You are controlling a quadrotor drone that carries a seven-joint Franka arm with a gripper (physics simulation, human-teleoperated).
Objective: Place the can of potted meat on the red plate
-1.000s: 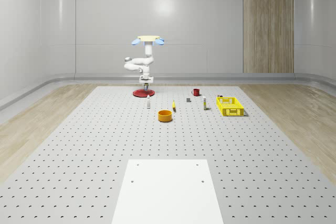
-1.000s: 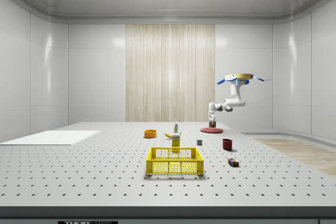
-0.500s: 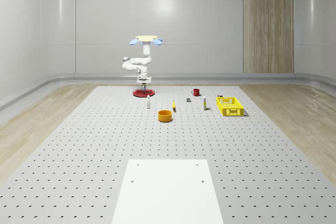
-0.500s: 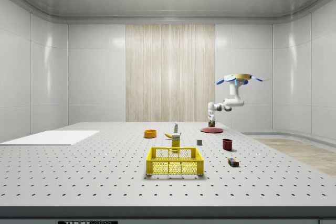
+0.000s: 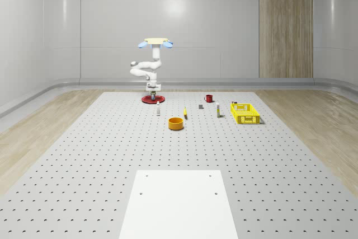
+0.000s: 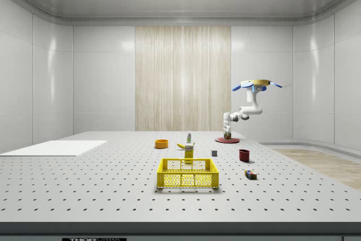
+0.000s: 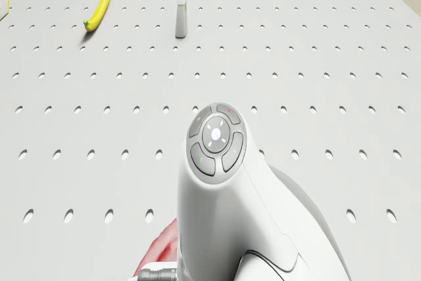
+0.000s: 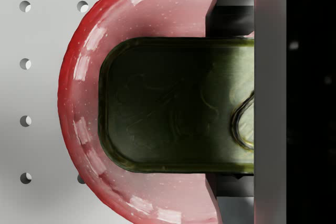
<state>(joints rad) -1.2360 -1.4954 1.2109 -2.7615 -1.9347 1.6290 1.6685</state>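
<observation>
The potted meat can has a dark olive lid with a pull tab and sits between my fingers. My gripper is shut on it. The red plate lies directly under the can, and I cannot tell whether they touch. In the whole-scene view the drone hovers over the far left part of the table, above the red plate, with the gripper hanging straight down. The side view has the gripper just over the plate.
Nearer than the plate stand a small bottle, a banana and an orange bowl. A red mug, a yellow crate and small boxes lie toward the whole-scene view's right. A white sheet covers the near table.
The drone and arm have shifted slightly toward the whole-scene view's left, bringing the gripper and the can over the plate's middle. The elbow has sunk a little.
</observation>
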